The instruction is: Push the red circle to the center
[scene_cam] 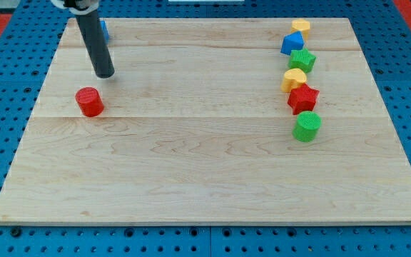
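Note:
The red circle (89, 101) is a short red cylinder standing on the wooden board (205, 164) at the view's left. My tip (105, 73) is the lower end of a dark rod that comes down from the view's top left. It rests on the board just above and slightly right of the red circle, with a small gap between them.
A blue block (104, 30) shows partly behind the rod at the top left. On the view's right stands a column of blocks: a yellow one (300, 27), a blue one (292, 43), a green star (302, 60), a yellow one (294, 78), a red star (303, 98), a green cylinder (307, 126).

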Controlling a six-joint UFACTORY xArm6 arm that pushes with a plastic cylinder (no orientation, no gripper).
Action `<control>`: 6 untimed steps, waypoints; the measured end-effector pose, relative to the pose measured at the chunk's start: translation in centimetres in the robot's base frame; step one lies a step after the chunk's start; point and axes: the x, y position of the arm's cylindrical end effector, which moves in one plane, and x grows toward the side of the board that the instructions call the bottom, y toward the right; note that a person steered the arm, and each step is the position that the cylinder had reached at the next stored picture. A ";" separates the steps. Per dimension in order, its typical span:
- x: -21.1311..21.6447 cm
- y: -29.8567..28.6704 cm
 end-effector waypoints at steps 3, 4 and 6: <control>4.2 -8.5; 7.7 -3.9; 3.0 4.4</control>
